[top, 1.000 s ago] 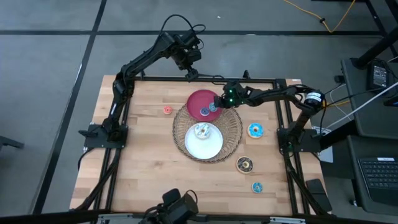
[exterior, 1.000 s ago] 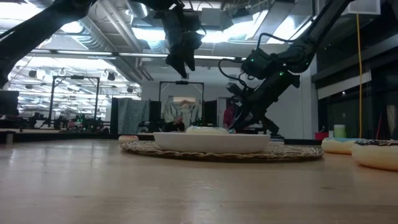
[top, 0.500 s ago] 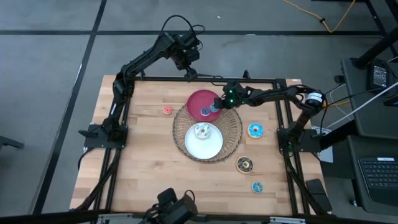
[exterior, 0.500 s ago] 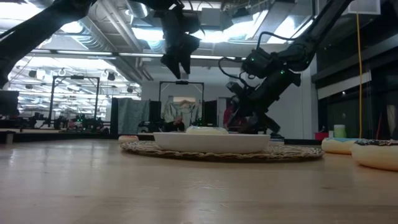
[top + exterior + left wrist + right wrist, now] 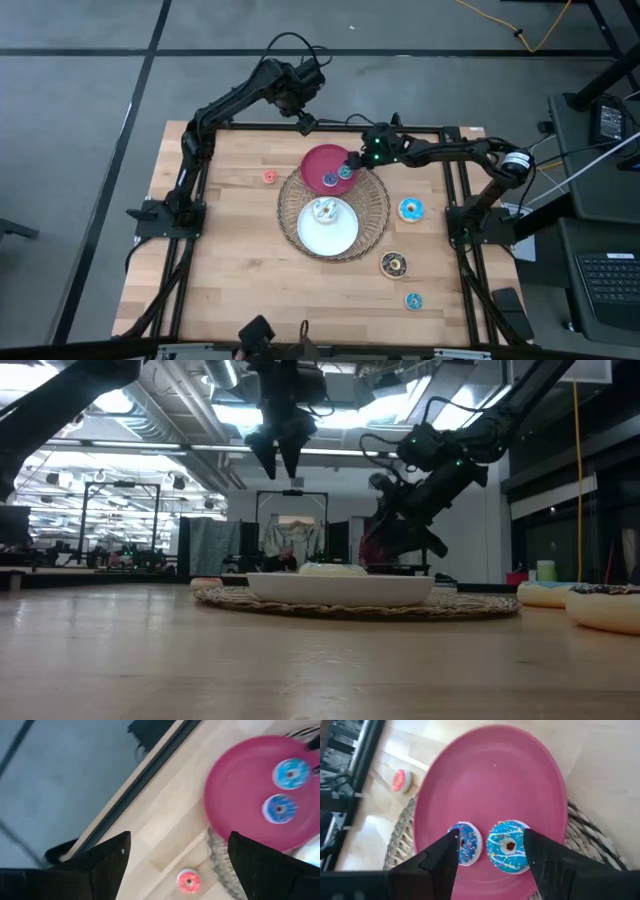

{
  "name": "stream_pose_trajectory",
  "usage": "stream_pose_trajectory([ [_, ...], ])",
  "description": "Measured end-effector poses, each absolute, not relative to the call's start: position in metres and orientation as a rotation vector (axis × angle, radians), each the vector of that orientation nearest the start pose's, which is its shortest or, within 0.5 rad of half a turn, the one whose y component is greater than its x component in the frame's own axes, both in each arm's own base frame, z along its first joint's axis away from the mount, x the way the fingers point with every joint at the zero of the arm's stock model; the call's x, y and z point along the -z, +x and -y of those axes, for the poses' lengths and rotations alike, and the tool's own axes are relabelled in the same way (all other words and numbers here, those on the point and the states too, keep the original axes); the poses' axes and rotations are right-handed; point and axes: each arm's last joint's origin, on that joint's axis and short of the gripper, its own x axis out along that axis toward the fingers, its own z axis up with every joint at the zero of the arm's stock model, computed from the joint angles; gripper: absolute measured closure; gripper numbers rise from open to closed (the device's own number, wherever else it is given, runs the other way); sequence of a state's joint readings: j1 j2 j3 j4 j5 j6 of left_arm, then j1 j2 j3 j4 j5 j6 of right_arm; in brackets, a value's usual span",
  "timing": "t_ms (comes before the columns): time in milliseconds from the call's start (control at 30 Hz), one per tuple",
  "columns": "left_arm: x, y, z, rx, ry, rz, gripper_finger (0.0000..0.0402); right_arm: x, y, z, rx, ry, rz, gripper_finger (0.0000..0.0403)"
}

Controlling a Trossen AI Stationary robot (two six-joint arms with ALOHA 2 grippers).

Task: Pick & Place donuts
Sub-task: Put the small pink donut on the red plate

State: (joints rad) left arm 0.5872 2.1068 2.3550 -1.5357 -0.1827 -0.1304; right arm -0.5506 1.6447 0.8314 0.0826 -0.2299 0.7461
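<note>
Two blue donuts (image 5: 507, 846) (image 5: 465, 842) lie side by side on the red plate (image 5: 490, 775), which rests partly on the wicker tray (image 5: 372, 215). My right gripper (image 5: 491, 836) hovers open above the plate's right side, its fingers standing either side of the right-hand blue donut and clear of it. A white-sprinkled donut (image 5: 323, 209) lies on the white plate (image 5: 330, 237). My left gripper (image 5: 305, 121) hangs open, high over the table's far edge.
An orange-pink donut (image 5: 269, 177) lies on the wood left of the tray. To the tray's right lie a blue donut (image 5: 410, 209), a dark brown one (image 5: 393, 264) and a small blue one (image 5: 413, 300). The near half of the table is otherwise bare wood.
My right gripper has opened and let go of the blue donut, which now lies on the red plate beside the other. The gripper has risen a little. My left gripper has turned somewhat about its own axis at the far edge.
</note>
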Motion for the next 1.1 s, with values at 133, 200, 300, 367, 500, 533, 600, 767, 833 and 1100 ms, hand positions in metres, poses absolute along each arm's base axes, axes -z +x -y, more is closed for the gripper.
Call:
stream_pose_trajectory([
  [133, -0.354, 0.338, -0.216, -0.808, -0.333, -1.287, 0.0080, -0.179, 0.276, 0.162, 0.519, 0.939, -0.514, 0.0183],
  [200, -0.350, 0.341, -0.209, -0.801, -0.349, -1.302, 0.0080, -0.184, 0.275, 0.161, 0.497, 0.924, -0.500, 0.0183],
  [300, -0.344, 0.346, -0.200, -0.805, -0.353, -1.319, 0.0080, -0.193, 0.274, 0.158, 0.451, 0.910, -0.485, 0.0183],
  [367, -0.340, 0.347, -0.195, -0.847, -0.327, -1.331, 0.0080, -0.198, 0.272, 0.157, 0.433, 0.903, -0.470, 0.0183],
  [500, -0.336, 0.351, -0.180, -0.893, -0.268, -1.247, 0.0080, -0.208, 0.270, 0.155, 0.388, 0.877, -0.449, 0.0183],
  [533, -0.336, 0.352, -0.176, -0.901, -0.261, -1.212, 0.0080, -0.210, 0.270, 0.154, 0.373, 0.877, -0.445, 0.0183],
  [600, -0.333, 0.350, -0.169, -0.906, -0.270, -1.154, 0.0080, -0.212, 0.270, 0.153, 0.331, 0.884, -0.442, 0.0183],
  [767, -0.316, 0.330, -0.150, -0.941, -0.340, -1.099, 0.0080, -0.213, 0.270, 0.152, 0.292, 0.897, -0.444, 0.0183],
  [833, -0.306, 0.319, -0.144, -0.959, -0.376, -1.108, 0.0080, -0.214, 0.270, 0.152, 0.292, 0.896, -0.442, 0.0183],
  [1100, -0.276, 0.283, -0.126, -0.986, -0.549, -1.053, 0.0080, -0.217, 0.272, 0.153, 0.285, 0.925, -0.397, 0.0183],
])
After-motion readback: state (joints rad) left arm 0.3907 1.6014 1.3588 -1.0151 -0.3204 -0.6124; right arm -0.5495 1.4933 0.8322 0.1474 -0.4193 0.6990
